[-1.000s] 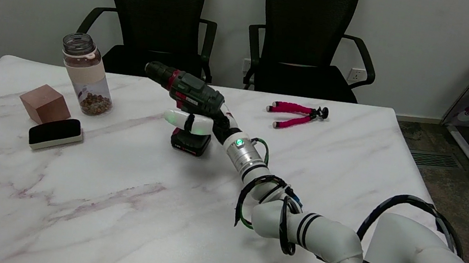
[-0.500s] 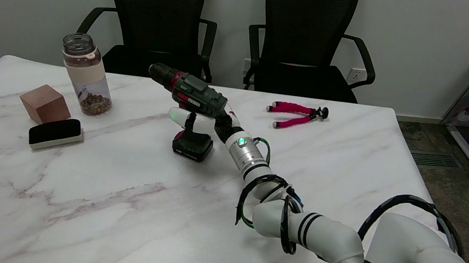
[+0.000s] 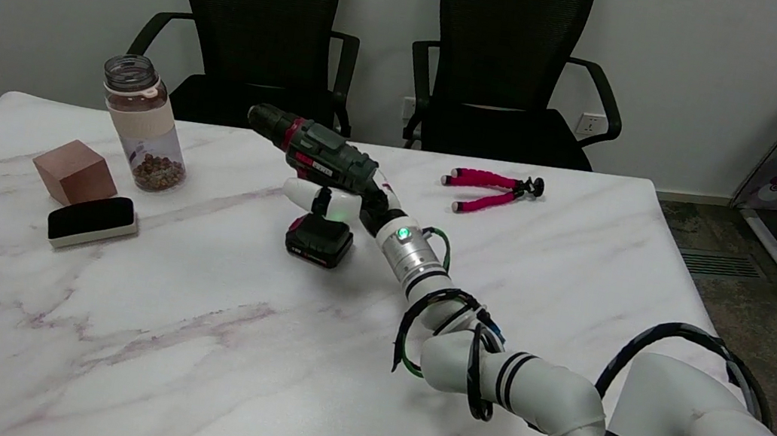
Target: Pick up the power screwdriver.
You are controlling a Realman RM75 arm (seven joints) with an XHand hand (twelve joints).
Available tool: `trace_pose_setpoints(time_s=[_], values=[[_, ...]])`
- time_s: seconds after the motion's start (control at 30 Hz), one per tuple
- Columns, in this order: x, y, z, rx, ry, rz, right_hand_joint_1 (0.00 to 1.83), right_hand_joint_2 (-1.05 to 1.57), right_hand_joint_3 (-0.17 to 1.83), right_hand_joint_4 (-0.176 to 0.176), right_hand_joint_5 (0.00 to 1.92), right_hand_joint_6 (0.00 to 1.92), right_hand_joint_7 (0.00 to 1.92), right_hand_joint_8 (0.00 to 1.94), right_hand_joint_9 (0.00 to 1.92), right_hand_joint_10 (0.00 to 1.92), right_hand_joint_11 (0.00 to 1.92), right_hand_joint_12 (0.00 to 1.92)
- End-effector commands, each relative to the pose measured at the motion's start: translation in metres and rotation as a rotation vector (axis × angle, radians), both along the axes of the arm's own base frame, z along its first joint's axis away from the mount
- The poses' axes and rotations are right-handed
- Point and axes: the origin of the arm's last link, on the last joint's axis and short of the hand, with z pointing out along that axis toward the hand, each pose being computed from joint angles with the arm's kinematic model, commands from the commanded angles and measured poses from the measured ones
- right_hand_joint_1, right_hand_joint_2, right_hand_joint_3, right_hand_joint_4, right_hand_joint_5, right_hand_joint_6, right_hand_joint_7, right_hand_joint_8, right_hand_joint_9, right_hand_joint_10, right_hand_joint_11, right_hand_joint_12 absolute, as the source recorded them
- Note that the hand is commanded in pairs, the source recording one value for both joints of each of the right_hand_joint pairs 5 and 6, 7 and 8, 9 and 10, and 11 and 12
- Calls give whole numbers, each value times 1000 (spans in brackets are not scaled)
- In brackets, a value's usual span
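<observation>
Green-and-black power screwdriver [image 3: 318, 153] near the middle of the marble tabletop [image 3: 193, 312], we see the right robot hand [image 3: 338, 199] open at its handle, battery base on the tabletop, chuck pointing up-left, brown block [image 3: 74, 171] far left.

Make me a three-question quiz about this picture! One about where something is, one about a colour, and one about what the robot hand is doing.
1. Where is the eraser?
A. In front of the wooden block
B. On a chair
C. Beside the tripod

2. What colour are the tripod's legs?
A. Blue
B. Pink
C. Yellow

3. What is the right hand doing?
A. Resting flat on the table
B. Holding the jar
C. Staying open at the power screwdriver

Answers: 1 A, it lies just nearer the camera than the block. 2 B, the legs are bright pink. 3 C, its fingers are open at the screwdriver's handle.
</observation>
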Motion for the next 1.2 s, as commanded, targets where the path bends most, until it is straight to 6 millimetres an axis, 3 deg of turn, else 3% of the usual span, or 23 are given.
trace_pose_setpoints(time_s=[0.03, 0.33, 0.83, 1.2], values=[[8, 5, 6, 8, -45, 24, 918, 116, 917, -61, 4, 4, 4, 4, 555, 555, 552, 552], [2, 16, 11, -7, -92, 21, 918, 114, 910, -60, 0, 0, 0, 0, 545, 545, 559, 559], [-1, 22, 1, 15, -105, 13, 918, 98, 901, -58, 0, 0, 0, 0, 533, 533, 543, 543], [1, 27, -4, 36, -209, 9, 919, 66, 896, -46, 14, 14, 14, 14, 528, 528, 546, 546]])
